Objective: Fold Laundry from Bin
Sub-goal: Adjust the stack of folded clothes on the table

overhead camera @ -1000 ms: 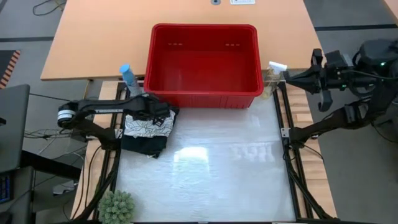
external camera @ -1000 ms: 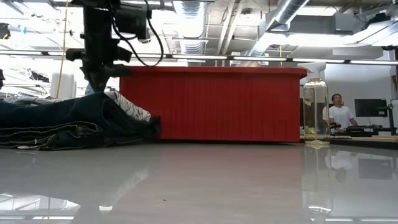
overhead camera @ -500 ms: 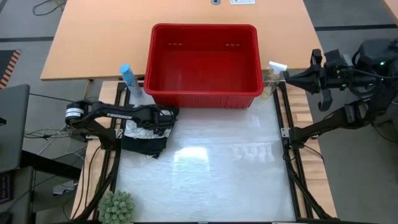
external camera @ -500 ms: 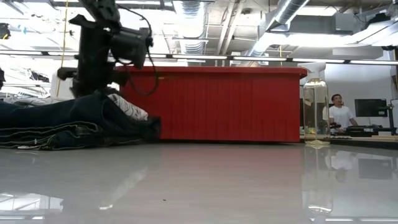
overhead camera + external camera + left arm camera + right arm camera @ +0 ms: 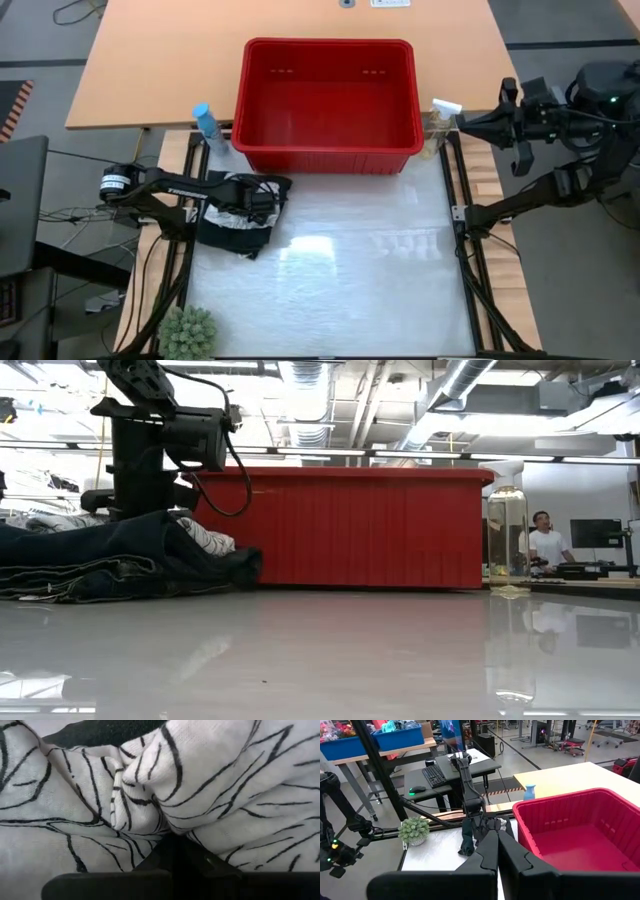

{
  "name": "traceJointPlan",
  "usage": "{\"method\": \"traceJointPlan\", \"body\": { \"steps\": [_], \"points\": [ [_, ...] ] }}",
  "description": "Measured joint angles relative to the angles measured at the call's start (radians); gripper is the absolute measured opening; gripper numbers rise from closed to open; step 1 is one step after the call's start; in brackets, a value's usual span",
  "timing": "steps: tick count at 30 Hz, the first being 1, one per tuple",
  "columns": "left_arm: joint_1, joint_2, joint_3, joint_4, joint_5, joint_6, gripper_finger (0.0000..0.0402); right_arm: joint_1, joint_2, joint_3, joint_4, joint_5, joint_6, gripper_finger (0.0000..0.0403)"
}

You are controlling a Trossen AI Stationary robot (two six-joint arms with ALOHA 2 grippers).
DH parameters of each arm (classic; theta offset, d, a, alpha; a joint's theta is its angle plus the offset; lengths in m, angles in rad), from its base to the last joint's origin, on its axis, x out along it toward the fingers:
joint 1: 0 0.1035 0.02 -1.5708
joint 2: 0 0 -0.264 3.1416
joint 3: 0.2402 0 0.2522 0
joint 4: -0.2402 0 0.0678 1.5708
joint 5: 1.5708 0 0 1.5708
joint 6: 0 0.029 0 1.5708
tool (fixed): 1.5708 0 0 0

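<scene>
The left tool (image 5: 262, 197) is pressed down on the folded laundry (image 5: 235, 222) at the bench's (image 5: 350, 270) left side, just in front of the empty red bin (image 5: 327, 150); its fingers are closed, pressing on the white leaf-print cloth (image 5: 225, 785). The right tool (image 5: 466, 124) waits closed and empty off the bench's right edge, beside a spray bottle (image 5: 440, 118).

From my seat the room reads bright, lit by ceiling strip lights (image 5: 330, 452) that glare in the low view. They bounce off the glossy table (image 5: 330, 280) as a pale white patch. The left wrist view sits so close to the leaf-print cloth (image 5: 225, 785) that its weave looks soft.
</scene>
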Motion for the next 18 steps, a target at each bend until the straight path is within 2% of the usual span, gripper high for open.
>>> {"method": "traceJointPlan", "body": {
  "steps": [18],
  "points": [
    [-0.026, 0.001, -0.001, 0.253, 0.084, 0.037, 0.0, 0.0, 0.0, 0.0, 0.064, 0.001, -0.008, 0.0029]
  ]
}}
